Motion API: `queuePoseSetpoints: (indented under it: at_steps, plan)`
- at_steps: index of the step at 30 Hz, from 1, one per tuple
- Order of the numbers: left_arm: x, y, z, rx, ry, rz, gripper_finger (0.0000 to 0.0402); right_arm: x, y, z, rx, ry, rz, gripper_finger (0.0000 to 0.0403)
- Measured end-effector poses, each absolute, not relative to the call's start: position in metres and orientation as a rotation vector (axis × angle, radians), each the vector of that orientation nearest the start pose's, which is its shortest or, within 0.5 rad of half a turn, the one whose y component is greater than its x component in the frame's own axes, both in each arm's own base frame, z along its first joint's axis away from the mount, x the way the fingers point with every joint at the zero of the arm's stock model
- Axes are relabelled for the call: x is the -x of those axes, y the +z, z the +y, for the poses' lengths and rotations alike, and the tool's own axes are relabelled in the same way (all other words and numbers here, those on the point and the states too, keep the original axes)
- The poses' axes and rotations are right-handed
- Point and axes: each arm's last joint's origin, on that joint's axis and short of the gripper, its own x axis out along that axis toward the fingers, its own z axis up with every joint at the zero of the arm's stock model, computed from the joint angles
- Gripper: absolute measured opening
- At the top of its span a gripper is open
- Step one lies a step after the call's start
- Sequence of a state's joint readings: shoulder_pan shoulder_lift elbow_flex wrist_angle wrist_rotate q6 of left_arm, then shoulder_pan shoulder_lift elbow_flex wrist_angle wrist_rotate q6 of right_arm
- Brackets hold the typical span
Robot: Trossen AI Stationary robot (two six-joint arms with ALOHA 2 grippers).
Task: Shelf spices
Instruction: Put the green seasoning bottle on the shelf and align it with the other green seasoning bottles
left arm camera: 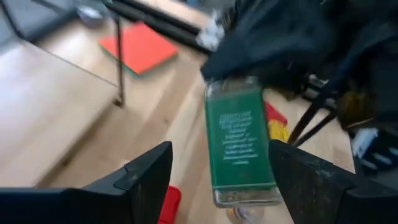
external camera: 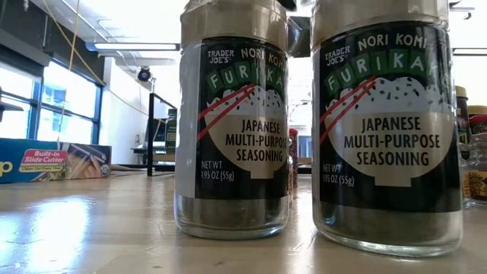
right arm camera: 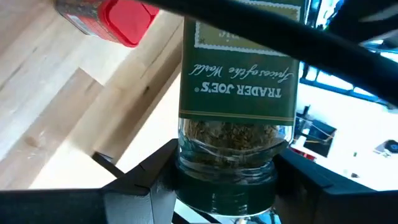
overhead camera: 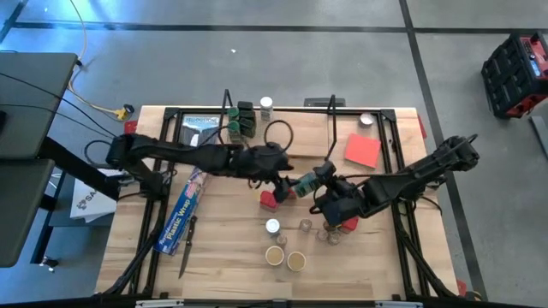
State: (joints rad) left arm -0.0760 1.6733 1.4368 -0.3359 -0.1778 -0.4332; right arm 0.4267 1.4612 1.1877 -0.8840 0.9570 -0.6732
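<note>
Spice jar with a green label (overhead camera: 306,180), caught mid-air over the table's middle, between the two grippers. The right gripper (overhead camera: 325,185) is gripping it at the green-lidded end: in the right wrist view the two fingers are clamping the lid, with the jar (right arm camera: 237,74) pointing straight out ahead of the gripper (right arm camera: 228,152). The left gripper (overhead camera: 287,181) is standing open at the jar's other end. In the left wrist view its fingers (left arm camera: 149,171) are lying clear of the glass on either side, with the jar (left arm camera: 239,146) between and just ahead of them, touching neither.

The jar's long axis is running roughly level, from one gripper across to the other. The shelf (overhead camera: 300,109) is lying along the table's far edge, well apart from the jar. Several green-lidded jars (overhead camera: 241,121) are already sitting on its left part, and a white-lidded jar (overhead camera: 266,104) is standing beside them.

The left arm is reaching in high from the left edge, its forearm held above the boards. The right arm is stretching in from the right, its wrist bent towards the centre. As the right gripper alone is carrying the jar, the coming move is probably a handover: the left gripper needs to close on the jar before the right gripper lets go. More jars (overhead camera: 285,254) and a red tin (overhead camera: 269,201) are waiting on the table below.
</note>
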Motion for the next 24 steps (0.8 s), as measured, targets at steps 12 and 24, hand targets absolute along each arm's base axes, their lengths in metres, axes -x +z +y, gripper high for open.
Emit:
queuePoseSetpoints:
  at_steps: [12, 24]
  plan:
    - [-0.406, 0.291, -0.018, 0.394, 0.044, 0.541, 0.0262, -0.262, 0.277, 0.088, 1.326, -0.104, 1.1, 0.0193]
    - [-0.398, 0.298, -0.016, 0.387, 0.14, 0.528, 0.0262, -0.266, 0.277, 0.074, 1.2, -0.141, 1.128, 0.0193]
